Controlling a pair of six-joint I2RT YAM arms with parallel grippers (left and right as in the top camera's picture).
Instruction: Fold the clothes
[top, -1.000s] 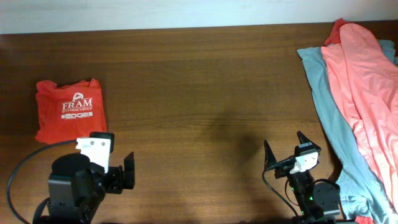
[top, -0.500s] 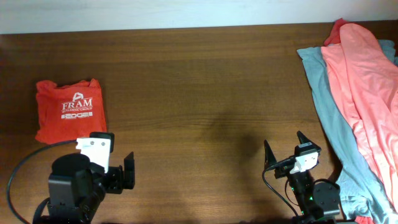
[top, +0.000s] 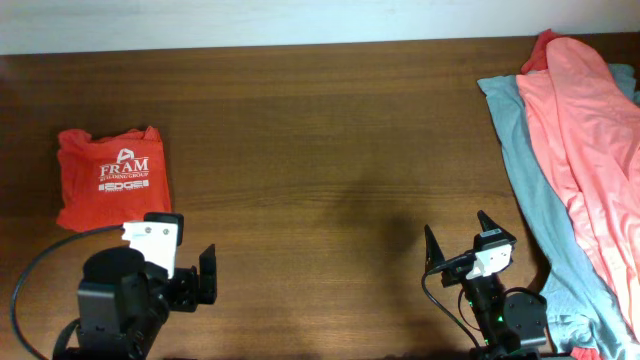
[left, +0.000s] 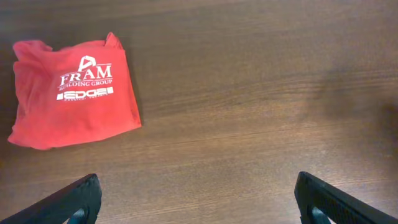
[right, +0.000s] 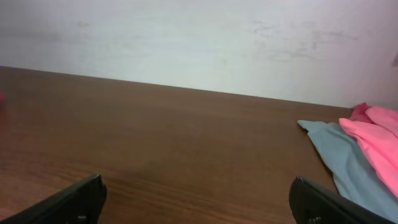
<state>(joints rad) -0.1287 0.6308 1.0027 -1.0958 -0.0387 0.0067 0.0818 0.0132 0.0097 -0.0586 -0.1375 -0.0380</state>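
The orange-red T-shirt (top: 108, 178) lies folded into a small rectangle at the table's left, its white "FRAM / EDGE" lettering facing up. It also shows at the upper left of the left wrist view (left: 71, 93). My left gripper (left: 199, 202) is open and empty, near the front edge, to the front right of the shirt (top: 190, 277). My right gripper (right: 199, 202) is open and empty over bare wood at the front right (top: 455, 240), apart from any cloth.
A paler salmon-pink garment (top: 585, 130) lies over a grey-blue garment (top: 520, 160) along the table's right side; both show at the right of the right wrist view (right: 357, 162). A white wall runs behind the far table edge.
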